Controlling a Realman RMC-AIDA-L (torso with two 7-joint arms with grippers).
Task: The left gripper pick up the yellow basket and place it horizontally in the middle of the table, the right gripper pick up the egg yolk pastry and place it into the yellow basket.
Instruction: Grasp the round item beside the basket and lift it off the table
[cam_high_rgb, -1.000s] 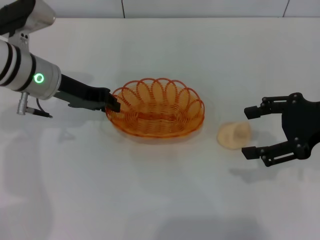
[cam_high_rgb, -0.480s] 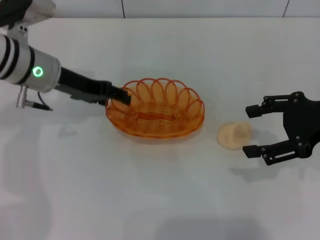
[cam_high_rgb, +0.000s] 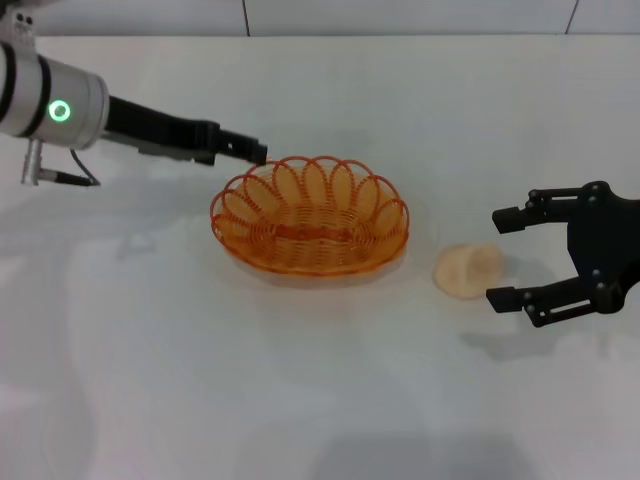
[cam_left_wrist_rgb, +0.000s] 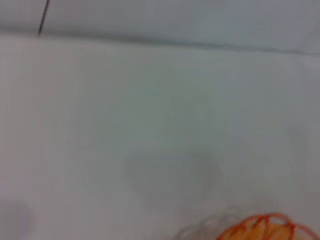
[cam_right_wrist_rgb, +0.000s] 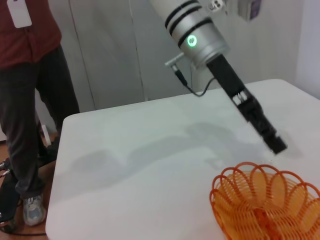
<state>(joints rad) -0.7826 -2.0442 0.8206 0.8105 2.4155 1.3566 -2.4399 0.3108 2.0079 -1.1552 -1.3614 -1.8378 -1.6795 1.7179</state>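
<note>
Your table (cam_high_rgb: 320, 400) carries the yellow basket (cam_high_rgb: 310, 215) just beyond and below the left gripper (cam_high_rgb: 250, 150), apart from it; whether that gripper is spread, you can't tell. The egg yolk pastry (cam_high_rgb: 467, 270) sits just before your wide-spread right gripper (cam_high_rgb: 505, 258).

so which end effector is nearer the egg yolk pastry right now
The right. The right end effector sits open just beside the egg yolk pastry, its fingers flanking the pastry's right side. The left end effector is far off, above the far left rim of the yellow basket.
</note>
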